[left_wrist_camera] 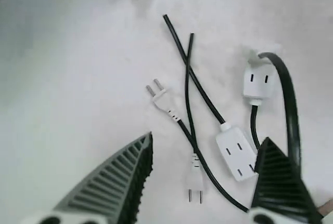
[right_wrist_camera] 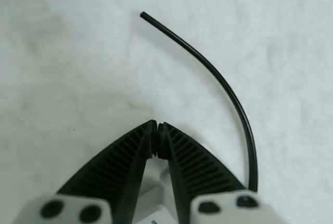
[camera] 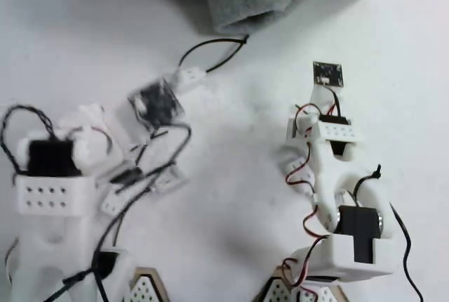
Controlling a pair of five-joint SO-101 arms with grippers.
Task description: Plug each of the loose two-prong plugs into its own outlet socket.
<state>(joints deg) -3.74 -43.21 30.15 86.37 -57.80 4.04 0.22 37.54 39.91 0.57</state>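
White tabletop (left_wrist_camera: pixel 62 52) carries loose plugs (left_wrist_camera: pixel 162 97) beneath the wide-spread left tool (left_wrist_camera: pixel 208 139); the right tool (right_wrist_camera: pixel 157 127) sits pinched together.

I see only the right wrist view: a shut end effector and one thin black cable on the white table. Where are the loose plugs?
Observer: Both lie below the left end effector: one white two-prong plug and a second white plug.
Operator: And the sockets?
Observer: A white rectangular outlet socket and a second white socket lie beside them, slots empty.
Operator: Does the left one hold something?
Observer: No, it is open and empty.
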